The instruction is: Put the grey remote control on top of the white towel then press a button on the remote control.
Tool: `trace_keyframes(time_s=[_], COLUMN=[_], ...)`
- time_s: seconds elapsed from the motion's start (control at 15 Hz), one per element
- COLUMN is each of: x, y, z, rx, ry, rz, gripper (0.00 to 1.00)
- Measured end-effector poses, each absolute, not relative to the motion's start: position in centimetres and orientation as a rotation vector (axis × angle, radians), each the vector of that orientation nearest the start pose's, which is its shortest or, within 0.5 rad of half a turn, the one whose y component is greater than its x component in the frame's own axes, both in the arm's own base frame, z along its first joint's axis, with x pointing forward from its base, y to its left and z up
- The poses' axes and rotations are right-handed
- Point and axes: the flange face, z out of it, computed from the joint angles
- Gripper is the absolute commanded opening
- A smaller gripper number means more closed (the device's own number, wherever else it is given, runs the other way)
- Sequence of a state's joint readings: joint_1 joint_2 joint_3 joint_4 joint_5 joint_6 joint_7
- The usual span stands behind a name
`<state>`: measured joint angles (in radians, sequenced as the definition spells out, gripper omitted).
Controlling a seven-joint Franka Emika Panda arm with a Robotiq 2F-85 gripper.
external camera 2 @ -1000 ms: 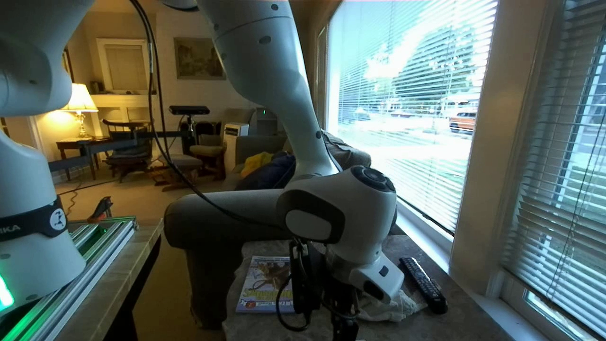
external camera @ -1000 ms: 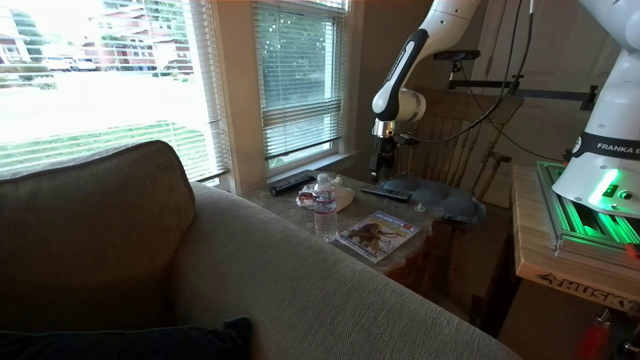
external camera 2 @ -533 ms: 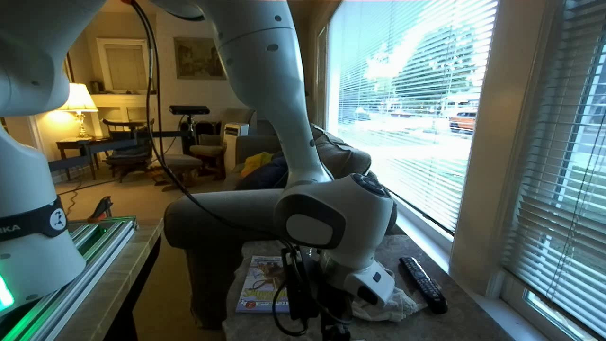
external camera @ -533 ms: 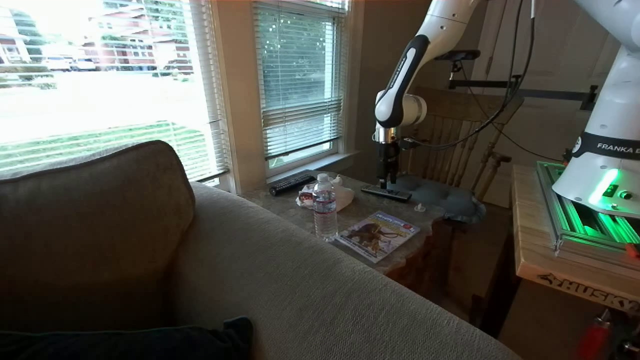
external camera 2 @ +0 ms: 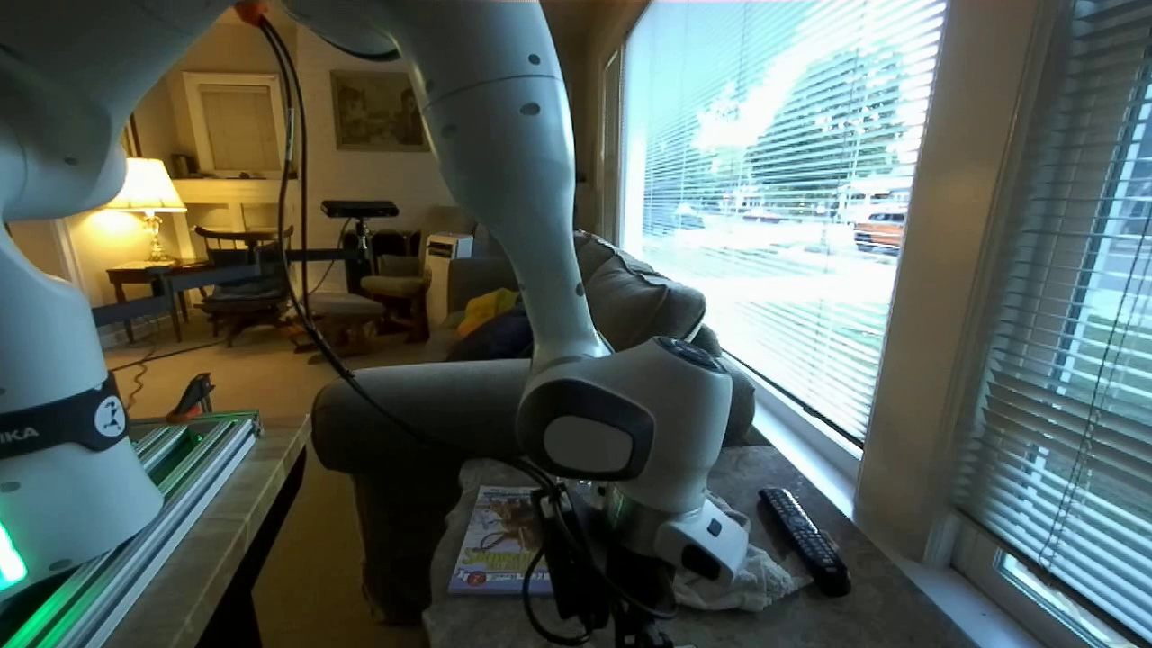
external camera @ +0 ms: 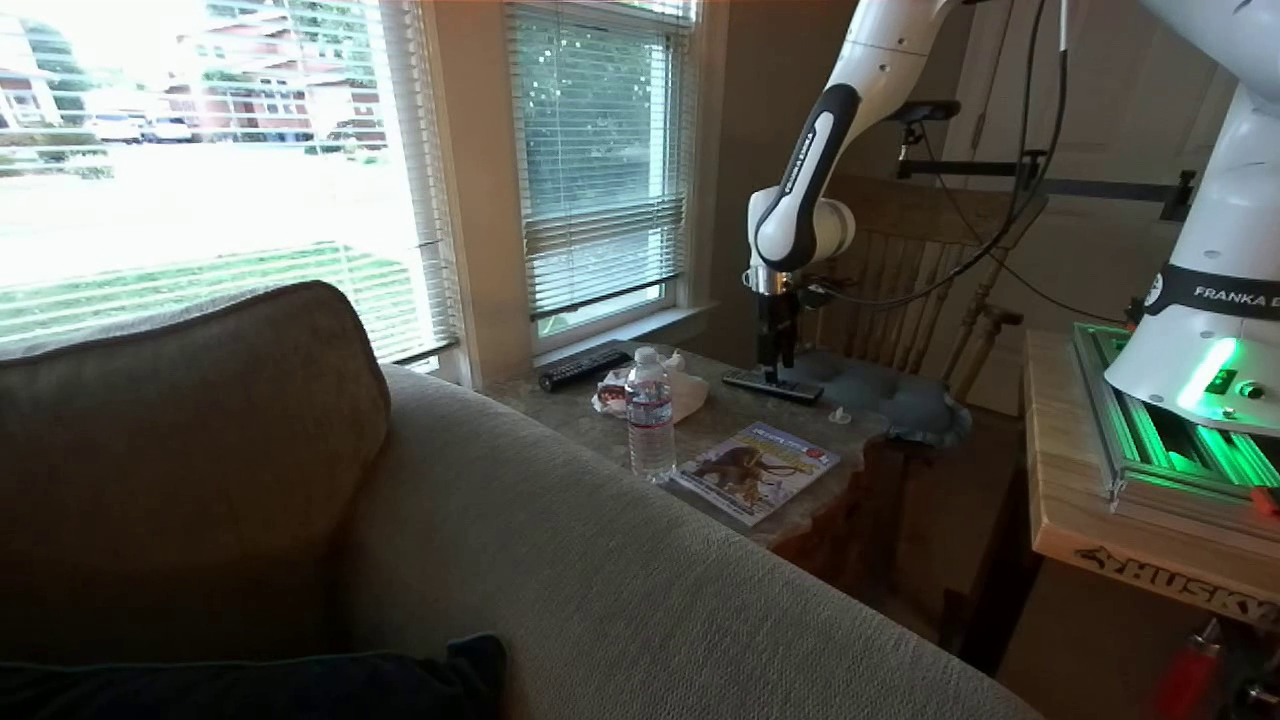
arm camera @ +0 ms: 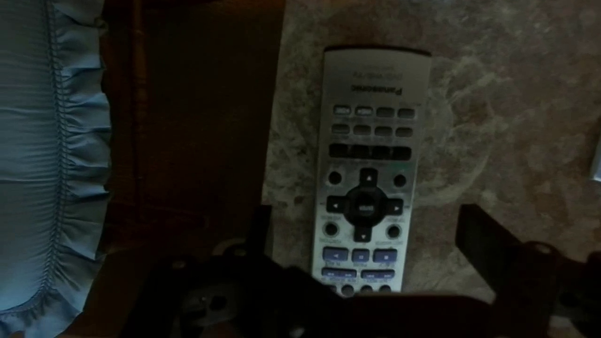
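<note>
Spread wide and holding nothing, the gripper (arm camera: 364,223) stands with a finger to either side of the remote (arm camera: 368,169), presumably so that closing would pinch its narrow width; the tips do not touch the tabletop (arm camera: 474,117). The remote lies flat there. Farther off, the towel (external camera 2: 756,580) sits bunched, apart from it, probably to bed it for the press.

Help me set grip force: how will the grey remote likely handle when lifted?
The grey remote is probably stiff: it looks straight and hard. Its smooth-looking face might be slippery. Rolling seems unlikely, as it lies flat on the table.
</note>
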<state>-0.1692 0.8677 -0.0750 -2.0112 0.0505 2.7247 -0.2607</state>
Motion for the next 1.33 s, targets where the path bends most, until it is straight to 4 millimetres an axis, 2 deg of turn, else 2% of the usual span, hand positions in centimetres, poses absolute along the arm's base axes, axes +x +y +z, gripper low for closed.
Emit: trace_keyframes(time_s=[0.47,0.53,0.6,0.73,1.07,1.33], x=[52.9,52.9,52.9,52.9,52.9,53.0], y=[-14.1,-14.0,-14.0,-13.9,-13.7,-13.7], z=[-0.6,-0.7,-0.8,-0.9,-1.1,-1.1], rx=[-3.175,-3.175,-3.174,-3.172,-3.161,-3.153], ry=[0.011,0.014,0.017,0.023,0.052,0.069], rz=[0.097,0.09,0.084,0.07,0.047,0.041], gripper=[1.0,0.95,0.72,0.68,0.33,0.32])
